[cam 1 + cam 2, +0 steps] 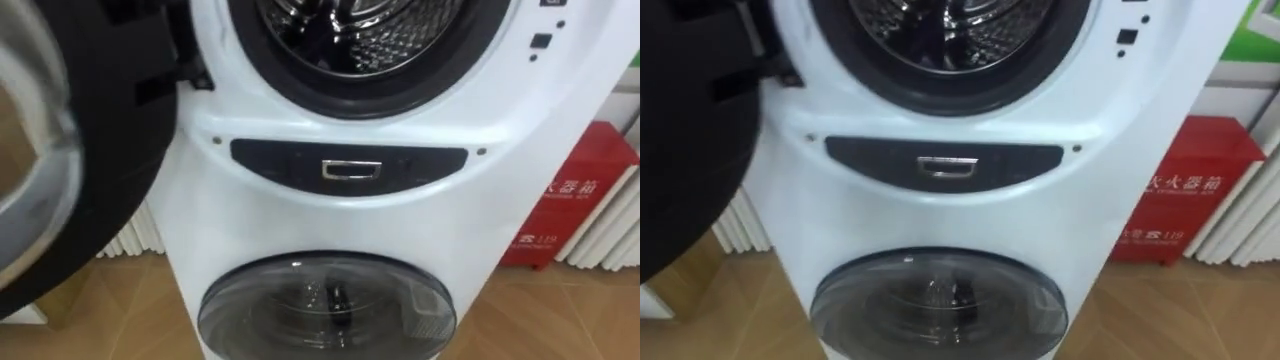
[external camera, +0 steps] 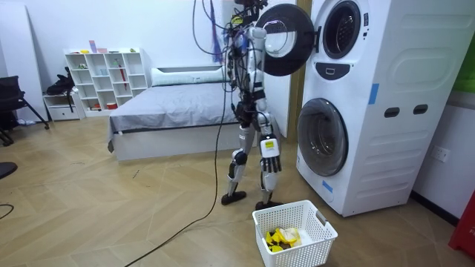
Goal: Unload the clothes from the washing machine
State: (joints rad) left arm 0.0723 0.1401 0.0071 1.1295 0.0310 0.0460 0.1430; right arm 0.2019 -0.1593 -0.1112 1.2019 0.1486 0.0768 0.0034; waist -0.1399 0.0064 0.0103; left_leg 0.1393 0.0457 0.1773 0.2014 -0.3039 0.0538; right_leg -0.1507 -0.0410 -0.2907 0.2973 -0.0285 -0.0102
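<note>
I stand close in front of two stacked white washing machines (image 1: 330, 215). The upper machine's drum (image 1: 375, 35) is open, and the visible part shows bare perforated metal with no cloth. Its round dark door (image 1: 95, 150) is swung out to my left. The lower machine's glass door (image 1: 325, 305) is shut. In the room view a white laundry basket (image 2: 295, 231) sits on the floor beside my feet, with yellow cloth (image 2: 282, 237) in it. My hands (image 2: 247, 113) stay close to my body there and are too small to read.
A red box (image 1: 575, 195) stands against the wall to the right of the machines, with a white radiator (image 1: 135, 235) low on the left. Behind me are a bed (image 2: 171, 111) and a white shelf unit (image 2: 104, 78). The floor is wood.
</note>
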